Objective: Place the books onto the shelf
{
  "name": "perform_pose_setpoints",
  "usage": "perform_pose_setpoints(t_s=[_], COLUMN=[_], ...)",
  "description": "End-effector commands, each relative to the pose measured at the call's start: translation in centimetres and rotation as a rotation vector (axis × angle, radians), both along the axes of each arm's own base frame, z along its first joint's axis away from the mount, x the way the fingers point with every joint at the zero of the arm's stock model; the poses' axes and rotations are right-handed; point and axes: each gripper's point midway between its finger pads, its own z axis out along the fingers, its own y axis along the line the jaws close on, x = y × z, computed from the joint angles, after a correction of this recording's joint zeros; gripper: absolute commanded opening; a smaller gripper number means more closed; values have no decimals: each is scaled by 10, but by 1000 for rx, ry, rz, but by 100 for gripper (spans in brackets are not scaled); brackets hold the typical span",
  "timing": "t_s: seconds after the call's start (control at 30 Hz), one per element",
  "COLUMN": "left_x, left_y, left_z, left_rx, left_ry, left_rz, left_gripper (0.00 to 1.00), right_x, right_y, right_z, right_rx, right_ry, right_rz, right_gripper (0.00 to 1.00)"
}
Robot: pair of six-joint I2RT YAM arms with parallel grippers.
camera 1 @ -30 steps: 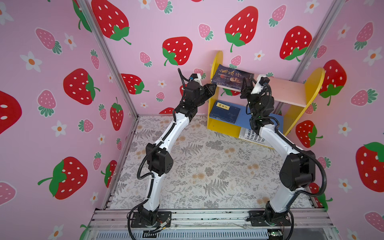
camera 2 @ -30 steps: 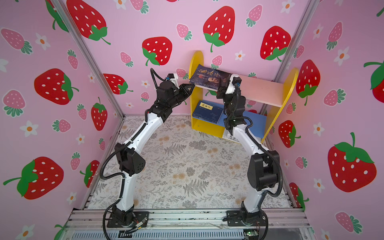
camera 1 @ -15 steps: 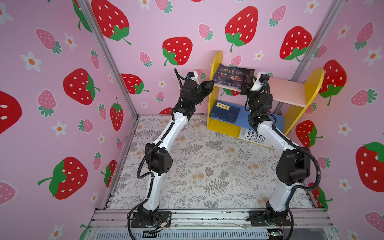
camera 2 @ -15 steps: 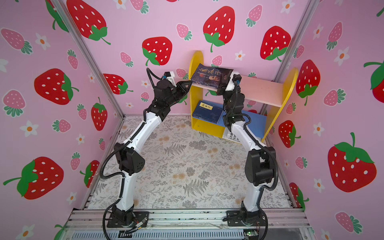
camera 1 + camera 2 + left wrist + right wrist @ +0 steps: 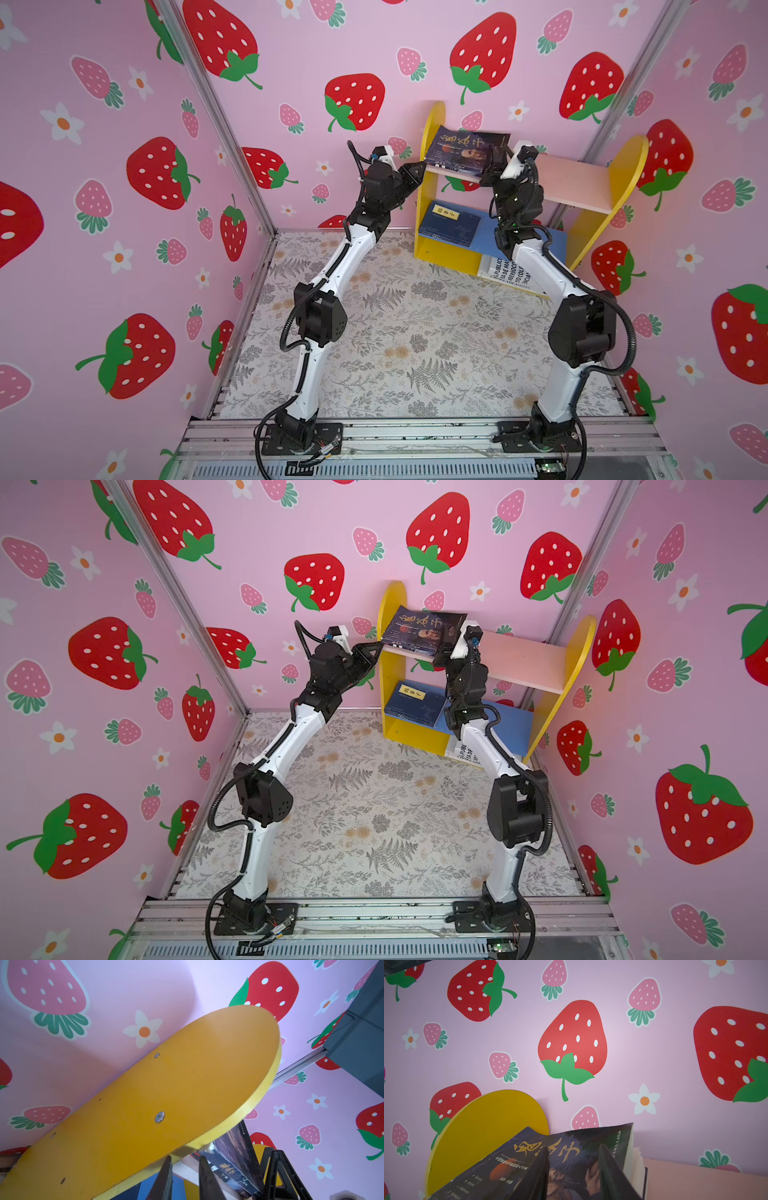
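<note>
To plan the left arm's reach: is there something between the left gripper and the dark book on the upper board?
Yes. The shelf's yellow side panel stands between them: the left gripper is at its outer side, the dark book beside its inner face.

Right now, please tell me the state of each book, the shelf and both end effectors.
shelf: standing upright.
dark book: on the upper board, lying cover up, next to the yellow side panel.
navy book: lying flat on the blue lower board.
white book: low at the shelf front, partly hidden by the right arm.
left end effector: jaws slightly apart, empty, beside that panel.
right end effector: jaws apart at the dark book's cover; grip unclear.
</note>
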Motion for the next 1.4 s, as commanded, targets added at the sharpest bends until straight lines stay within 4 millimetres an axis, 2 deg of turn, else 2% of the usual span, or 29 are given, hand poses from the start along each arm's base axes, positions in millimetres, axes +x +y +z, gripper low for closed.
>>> perform_pose_setpoints(t_s=[0.0, 0.13, 0.2, 0.43, 0.57, 0.6, 0.63, 1.0, 1.23, 1.37], left_x=[-5, -6, -7, -16, -22, -23, -25, -45, -53, -54], left_y=[5, 8, 10, 15, 19, 20, 21, 39, 49, 52], left_z=[26, 22, 21, 22, 23, 23, 24, 31, 34, 33], left_rx=[-44, -52, -55, -51, -49, -48, -49, -37, -32, -33], left_ry=[-69, -60, -57, -50, -46, -46, -47, -58, -64, -63], left_rz=[-9, -10, -6, -4, -1, 0, 1, 26, 43, 50], left_gripper=[25, 25, 25, 25, 25, 25, 25, 25, 25, 25], right_x=[10, 9, 7, -1, -6, -8, -10, 7, 20, 16], right_y=[36, 35, 34, 32, 34, 33, 33, 31, 17, 15], right_z=[-29, -29, -29, -34, -35, -33, -34, -37, -39, -40], right_rx=[-46, -58, -64, -95, -129, -133, -141, -266, -297, -294], right_ry=[62, 73, 79, 114, 135, 137, 142, 204, 223, 229], right_rz=[87, 74, 70, 53, 45, 37, 32, -55, -112, -90], right_gripper=[43, 51, 51, 81, 91, 98, 100, 100, 100, 100])
